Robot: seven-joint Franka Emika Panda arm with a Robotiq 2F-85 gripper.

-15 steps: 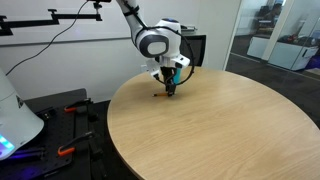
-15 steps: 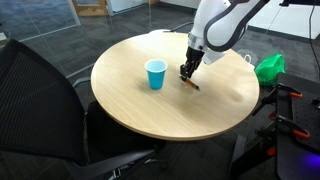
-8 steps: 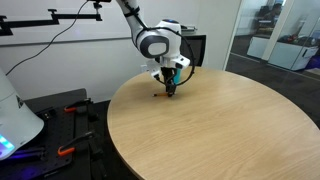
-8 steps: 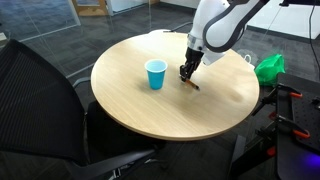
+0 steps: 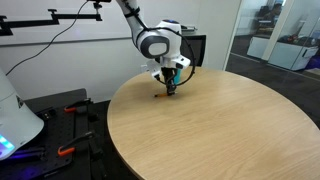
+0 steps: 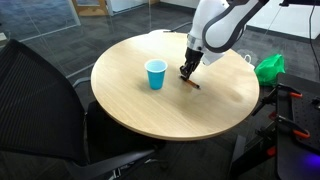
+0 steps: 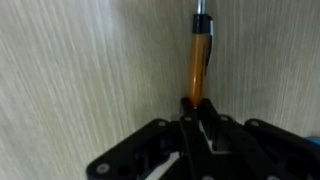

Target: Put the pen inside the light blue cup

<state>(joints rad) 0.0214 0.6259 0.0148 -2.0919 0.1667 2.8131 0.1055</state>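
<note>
Round table [image 5: 225,130], light wood grain, in an office-type room with a glass partition [image 5: 270,40] behind.

Exterior view, partition side:
- White arm [image 5: 150,42] reaches down from the upper left. Its gripper [image 5: 170,90] is low over the far part of the tabletop.
- An orange-red speck of the pen [image 5: 158,96] shows at the fingertips, on the wood.
- Too small here to read the jaws.
- At left: a white housing [image 5: 15,120] with a blue glow, and a black frame [image 5: 70,115] just beside it.

Exterior view, chair side:
- A black chair [image 6: 40,95] fills the foreground and stands beside the table's [image 6: 150,118] near-left edge.
- The light blue cup [image 6: 155,74] stands upright on the wood, mouth up, near the gripper [image 6: 184,73] but apart from it. Nothing stands between them.
- The pen [image 6: 192,86] lies on the tabletop under the fingertips, on the side away from the cup.
- A green object [image 6: 268,68] sits off the table's right edge.

Wrist view:
- Wood grain [image 7: 80,70] fills the frame.
- The pen [image 7: 198,60] runs straight up the picture: orange barrel, metallic end farthest from the claw.
- The gripper [image 7: 196,112] has its linkages drawn to the middle, jaws pressed together on the pen's near orange end.
</note>
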